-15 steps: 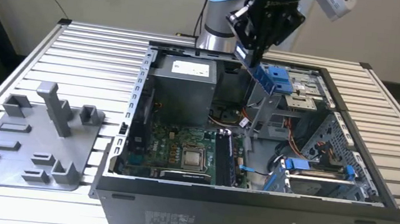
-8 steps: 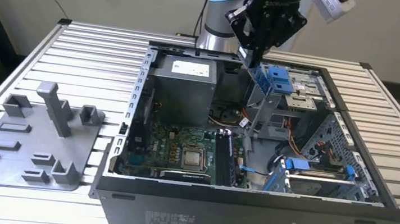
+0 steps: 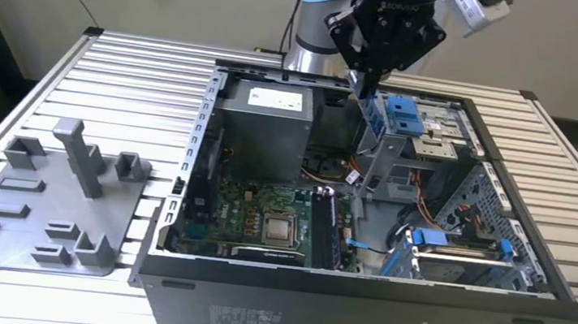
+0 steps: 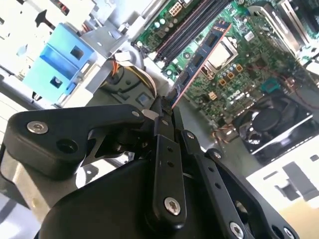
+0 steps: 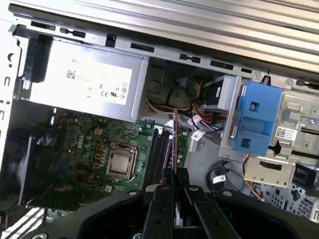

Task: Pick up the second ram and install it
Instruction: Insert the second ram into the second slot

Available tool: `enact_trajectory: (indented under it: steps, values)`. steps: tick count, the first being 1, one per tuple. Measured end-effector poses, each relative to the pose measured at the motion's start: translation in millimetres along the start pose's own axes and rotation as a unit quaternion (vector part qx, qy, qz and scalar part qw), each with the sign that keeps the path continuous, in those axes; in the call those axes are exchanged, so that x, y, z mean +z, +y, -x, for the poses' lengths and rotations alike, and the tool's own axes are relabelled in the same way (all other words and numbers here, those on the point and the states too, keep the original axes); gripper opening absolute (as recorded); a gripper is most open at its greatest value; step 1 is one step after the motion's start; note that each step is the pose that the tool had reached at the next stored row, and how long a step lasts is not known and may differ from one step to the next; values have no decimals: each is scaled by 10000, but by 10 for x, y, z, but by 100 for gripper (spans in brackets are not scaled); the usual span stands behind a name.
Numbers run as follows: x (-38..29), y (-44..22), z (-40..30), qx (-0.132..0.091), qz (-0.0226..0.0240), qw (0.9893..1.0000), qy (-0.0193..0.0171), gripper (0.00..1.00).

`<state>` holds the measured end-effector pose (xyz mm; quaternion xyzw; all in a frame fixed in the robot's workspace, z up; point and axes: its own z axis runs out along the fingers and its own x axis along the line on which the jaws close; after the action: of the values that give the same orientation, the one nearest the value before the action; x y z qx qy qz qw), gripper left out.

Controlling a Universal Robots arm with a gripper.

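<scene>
Carrying the second ram (image 4: 199,56) by one end, I am risking it tilting or slipping in my grip and missing its slot.
My gripper (image 4: 167,108) is pinching almost closed on the stick's near end. The stick is hanging over the open case (image 3: 362,289) and seems to be lining up with the memory slots (image 4: 185,34) beyond.
</scene>
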<state>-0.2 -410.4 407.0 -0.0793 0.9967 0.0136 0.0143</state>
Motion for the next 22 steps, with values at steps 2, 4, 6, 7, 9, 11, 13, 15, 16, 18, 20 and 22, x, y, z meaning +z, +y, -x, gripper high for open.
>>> enact_trajectory:
  steps: [2, 4, 6, 7, 9, 11, 13, 15, 16, 18, 20, 22]
  values:
    - [2, 0, 0, 154, -5, 9999, -3, 14]
    - [4, 0, 0, 302, -9, 9995, -6, 14]
    - [6, 0, 0, 440, -13, 9990, -8, 14]
    - [8, 0, 0, 507, -15, 9987, -10, 14]
    - [10, 0, -1, 639, -19, 9980, -13, 14]
    - [11, 0, 0, 767, -23, 9971, -16, 14]
    - [11, 0, -1, 875, -27, 9962, -18, 14]
    - [12, 0, -1, 933, -28, 9956, -19, 14]
    - [12, 0, -2, 937, -28, 9956, -20, 14]
    - [12, 0, -3, 938, -28, 9956, -20, 14]
    - [12, 0, -3, 943, -28, 9955, -20, 14]
    - [17, 1, -3, 963, -29, 9953, -20, 14]
